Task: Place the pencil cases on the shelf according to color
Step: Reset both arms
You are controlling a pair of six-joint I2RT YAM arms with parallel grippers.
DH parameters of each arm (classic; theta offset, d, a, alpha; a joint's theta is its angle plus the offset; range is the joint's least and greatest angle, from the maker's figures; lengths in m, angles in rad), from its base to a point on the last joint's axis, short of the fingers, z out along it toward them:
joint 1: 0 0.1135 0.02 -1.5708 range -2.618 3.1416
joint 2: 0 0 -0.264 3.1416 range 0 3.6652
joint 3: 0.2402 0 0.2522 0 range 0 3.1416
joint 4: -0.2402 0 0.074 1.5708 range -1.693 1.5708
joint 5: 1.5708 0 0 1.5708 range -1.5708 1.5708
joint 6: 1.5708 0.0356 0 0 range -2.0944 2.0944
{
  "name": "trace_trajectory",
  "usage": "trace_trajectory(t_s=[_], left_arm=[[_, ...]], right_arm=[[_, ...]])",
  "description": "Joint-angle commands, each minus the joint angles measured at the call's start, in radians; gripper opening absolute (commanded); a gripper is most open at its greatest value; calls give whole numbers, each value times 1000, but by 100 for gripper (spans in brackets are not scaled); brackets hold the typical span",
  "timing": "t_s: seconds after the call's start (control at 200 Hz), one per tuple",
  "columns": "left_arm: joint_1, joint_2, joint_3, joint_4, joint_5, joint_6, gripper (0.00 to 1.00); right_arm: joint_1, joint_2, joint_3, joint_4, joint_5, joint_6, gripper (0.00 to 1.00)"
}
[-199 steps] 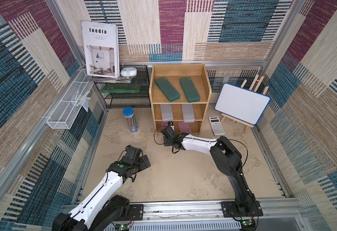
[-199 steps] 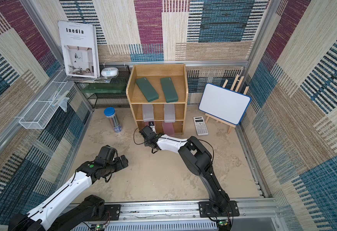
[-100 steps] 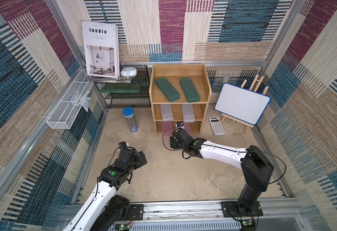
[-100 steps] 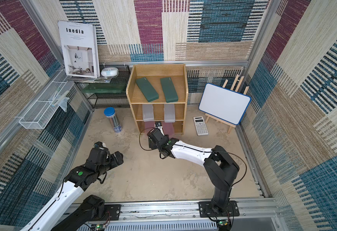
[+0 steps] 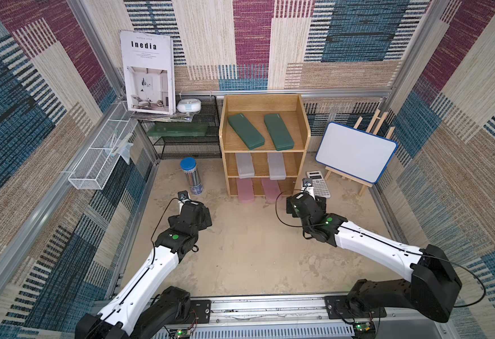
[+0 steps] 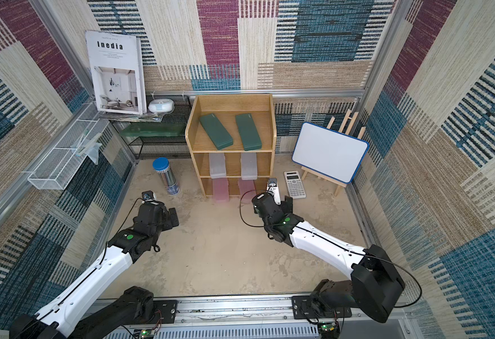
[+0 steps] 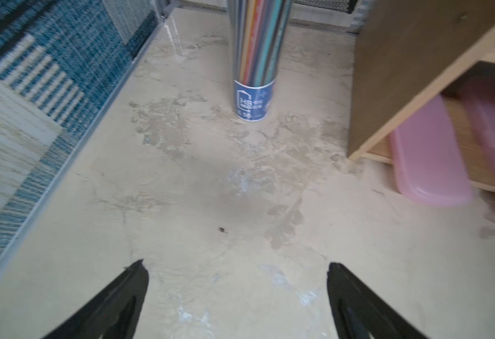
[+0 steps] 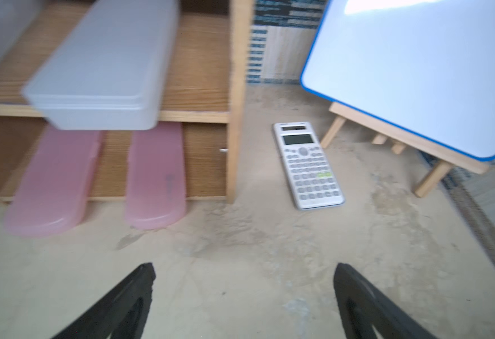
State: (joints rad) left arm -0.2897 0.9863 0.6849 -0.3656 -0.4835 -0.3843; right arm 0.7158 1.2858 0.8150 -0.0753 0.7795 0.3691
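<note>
Sorting looks complete, so I judge the step in hand to be a clean retreat.

In both top views the shelf [image 5: 262, 103] carries the dark green pencil cases [image 5: 245, 130] on its top tier. The frosted pencil cases [image 5: 245, 165] are on the middle tier and the pink pencil cases [image 5: 245, 190] on the bottom, two side by side on each. The pink pair juts past the front edge over the table [image 5: 249, 258]. The right arm [image 5: 369, 243] reaches toward the shelf's front corner, near the calculator [image 5: 318, 184]. The left arm [image 5: 155, 264] points toward the pencil tube [image 5: 192, 179].

In the left wrist view the left jaws are spread wide and grasp nothing, with bare table between them. The tube stands ahead and one pink case sticks out to the side, well apart. This arm can simply lift away.

In the right wrist view the right jaws are released, wide and empty. Both pink ends lie ahead, apart from the tips, and the calculator lies just beside the shelf's side panel. The right arm would best draw straight back and up. A sideways sweep could catch a jutting pink end or the calculator.
</note>
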Motion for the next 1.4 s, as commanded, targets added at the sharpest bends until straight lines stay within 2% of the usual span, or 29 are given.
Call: trace_trajectory(t_s=[0.0,0.14,0.291,0.421,0.611,0.771,0.882,0.962,1.027,1.057,1.082,1.162,1.222,1.287,1.352,1.398], left_arm=[[56,17,-38,131,-89,66,99],[155,24,-150,315,-31,134,99],[240,95,-237,507,78,162,99],[257,204,-289,720,126,210,99],[273,300,-298,925,229,286,99],[290,374,-241,916,318,306,99],[294,397,-208,883,325,308,99],[298,401,-216,913,330,321,99],[303,406,-220,928,325,324,99],[304,419,-234,964,326,329,99],[306,441,-259,1065,328,332,99],[304,563,-296,1257,340,354,99],[303,524,-251,1108,386,363,100],[303,539,-257,1144,381,363,100],[304,540,-252,1140,380,362,100],[304,534,-245,1110,381,360,100]], right_arm=[[-90,-87,-96,201,-38,-156,100],[-259,-208,-233,338,-178,-207,100],[-400,-217,-301,414,-256,-230,100],[-454,-242,-424,593,-301,-244,100],[-483,-217,-628,963,-254,-300,99],[-522,-108,-654,1062,-230,-286,100],[-549,-60,-648,1133,-297,-291,100],[-564,5,-632,1183,-301,-303,100],[-568,35,-594,1144,-302,-318,100],[-569,48,-588,1158,-312,-341,100],[-570,59,-585,1168,-321,-357,100],[-585,101,-590,1250,-344,-397,100],[-605,145,-591,1288,-377,-391,100],[-616,203,-589,1357,-393,-397,100],[-646,191,-553,1254,-458,-369,100],[-684,212,-567,1276,-508,-337,100]])
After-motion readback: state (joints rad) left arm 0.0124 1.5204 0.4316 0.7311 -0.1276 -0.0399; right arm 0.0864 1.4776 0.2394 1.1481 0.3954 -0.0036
